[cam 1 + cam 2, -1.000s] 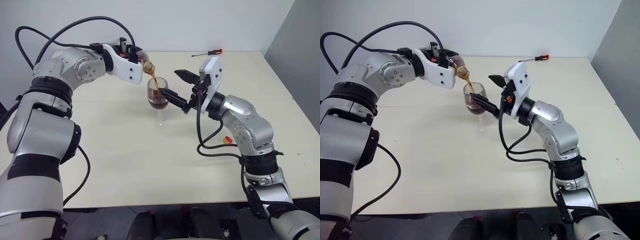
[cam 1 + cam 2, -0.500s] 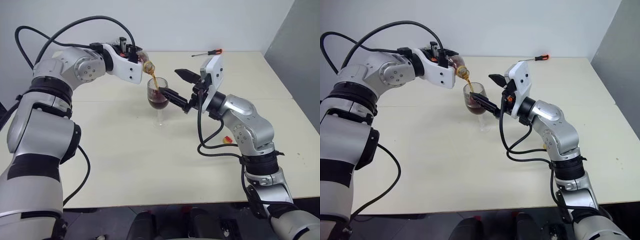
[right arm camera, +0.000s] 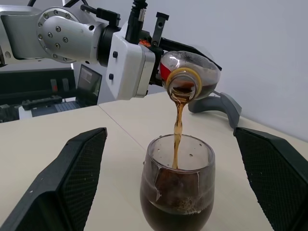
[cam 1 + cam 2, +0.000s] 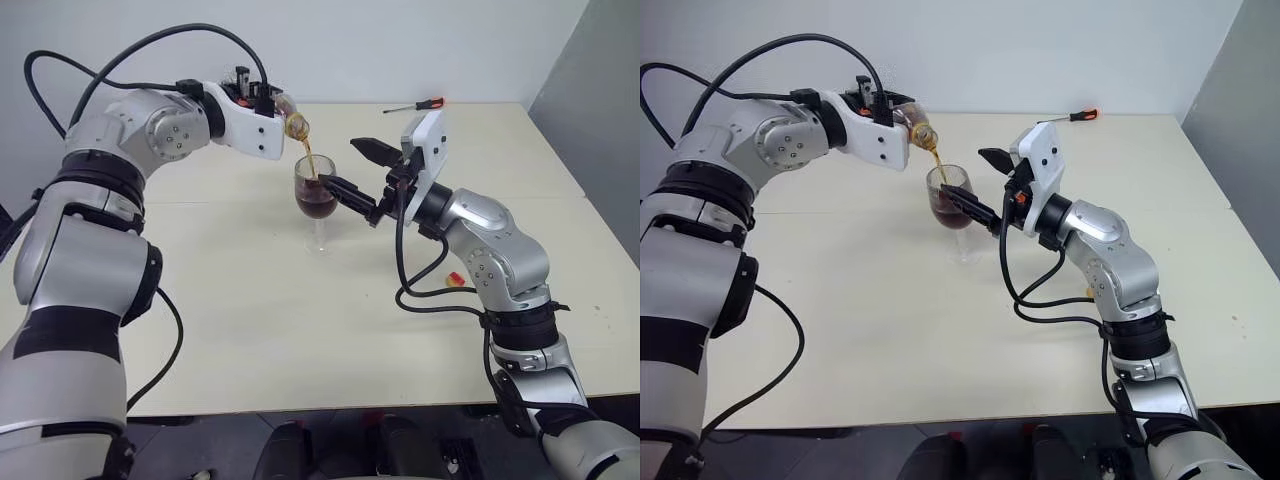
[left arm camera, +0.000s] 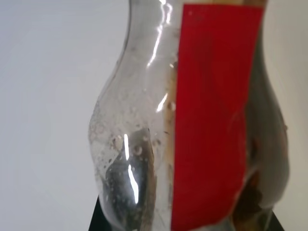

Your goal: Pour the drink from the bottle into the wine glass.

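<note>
Wine glass (image 3: 177, 185) between spread right fingers (image 3: 72, 178).

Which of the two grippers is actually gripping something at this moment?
The left gripper: it is shut on the tilted bottle. The right gripper stands open either side of the wine glass, touching nothing.

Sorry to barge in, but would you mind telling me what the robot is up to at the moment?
It is pouring a drink. The left gripper holds the bottle tipped over the wine glass, and a thin stream of the dark drink runs into the bowl, which is partly full. The right gripper is open, its fingers on either side of the glass without closing on it. The glass stands on the table.
</note>
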Robot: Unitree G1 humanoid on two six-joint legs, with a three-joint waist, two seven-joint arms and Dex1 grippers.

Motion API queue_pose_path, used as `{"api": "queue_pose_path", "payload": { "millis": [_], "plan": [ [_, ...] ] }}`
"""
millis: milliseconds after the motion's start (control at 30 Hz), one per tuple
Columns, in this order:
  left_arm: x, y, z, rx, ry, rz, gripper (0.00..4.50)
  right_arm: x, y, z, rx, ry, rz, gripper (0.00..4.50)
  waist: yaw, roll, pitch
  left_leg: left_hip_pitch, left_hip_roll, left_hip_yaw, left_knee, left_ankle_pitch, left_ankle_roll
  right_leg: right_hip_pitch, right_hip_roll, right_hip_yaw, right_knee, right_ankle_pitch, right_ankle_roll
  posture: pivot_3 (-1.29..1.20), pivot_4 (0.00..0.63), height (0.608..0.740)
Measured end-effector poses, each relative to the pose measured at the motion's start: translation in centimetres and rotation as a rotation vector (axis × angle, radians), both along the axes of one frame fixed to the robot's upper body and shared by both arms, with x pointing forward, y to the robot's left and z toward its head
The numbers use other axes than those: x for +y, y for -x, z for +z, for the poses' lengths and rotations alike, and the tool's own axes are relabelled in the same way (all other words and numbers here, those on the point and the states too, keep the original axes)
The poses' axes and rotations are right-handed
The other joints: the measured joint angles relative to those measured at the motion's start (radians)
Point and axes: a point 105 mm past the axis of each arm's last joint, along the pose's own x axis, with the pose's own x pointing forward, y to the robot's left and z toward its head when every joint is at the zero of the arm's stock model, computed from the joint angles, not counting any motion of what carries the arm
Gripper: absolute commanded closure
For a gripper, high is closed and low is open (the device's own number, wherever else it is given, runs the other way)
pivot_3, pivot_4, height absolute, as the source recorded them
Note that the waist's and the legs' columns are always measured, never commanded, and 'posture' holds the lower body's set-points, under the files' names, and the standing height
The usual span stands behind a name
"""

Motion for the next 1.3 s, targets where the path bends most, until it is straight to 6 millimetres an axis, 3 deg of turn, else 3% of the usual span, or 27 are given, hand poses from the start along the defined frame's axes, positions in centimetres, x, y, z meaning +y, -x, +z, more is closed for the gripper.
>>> {"api": "queue_pose_path", "payload": {
  "millis": [300,433,700,833,1000,1133,1300],
  "plan": [
    [0.0,-0.1,-1.0,0.068,0.091,-0.001,3.52,-0.2,-0.2,-0.2,0.005,0.006,-0.009,0.0,-0.001,0.0,0.0,0.0,0.0,0.0,0.0,0.0,0.0,-0.001,0.0,0.0,0.001,0.0,0.0,0.0,0.15,0.74],
    [0.0,-0.2,-1.9,0.14,0.209,-0.002,3.52,-0.2,-0.3,-0.3,0.009,0.008,-0.012,0.0,-0.001,0.0,0.0,-0.001,0.0,0.0,0.0,0.0,0.0,-0.002,0.0,0.0,0.002,0.0,0.0,0.0,0.15,0.74],
    [-0.4,-0.7,0.2,0.244,0.585,-0.022,3.52,-0.3,-0.3,-0.3,0.01,0.01,-0.014,0.0,-0.003,0.0,0.0,-0.001,0.0,0.001,0.001,0.0,0.0,-0.004,0.0,0.0,0.004,0.0,0.0,0.0,0.15,0.74],
    [0.8,-1.1,0.1,0.314,0.788,0.006,3.52,-0.4,-0.3,-0.3,0.01,0.013,-0.015,0.0,-0.005,0.0,0.0,-0.001,0.0,0.001,0.001,0.0,0.0,-0.004,0.0,0.001,0.006,0.0,0.0,0.0,0.15,0.74],
    [3.9,-1.0,-0.8,0.34,1.023,0.067,3.52,-0.7,0.0,-0.8,0.022,0.032,-0.003,0.0,-0.01,0.0,0.0,-0.001,0.001,0.0,0.001,0.0,0.0,-0.005,0.0,0.002,0.008,0.0,0.0,0.0,0.15,0.74],
    [8.4,0.2,-4.3,0.32,1.193,0.209,3.52,-1.3,0.9,-1.8,0.055,0.038,0.012,0.0,-0.02,0.0,-0.001,-0.001,0.002,-0.001,0.001,0.0,-0.001,-0.005,0.0,0.002,0.009,0.0,0.0,0.0,0.15,0.74],
    [9.7,2.5,-8.7,0.343,1.268,0.315,3.52,-1.7,2.6,-2.7,0.051,0.063,0.055,0.0,-0.016,-0.001,-0.001,-0.001,0.002,-0.001,0.002,0.0,-0.001,-0.004,0.0,0.002,0.009,0.0,0.0,0.0,0.15,0.74]
  ]
}}
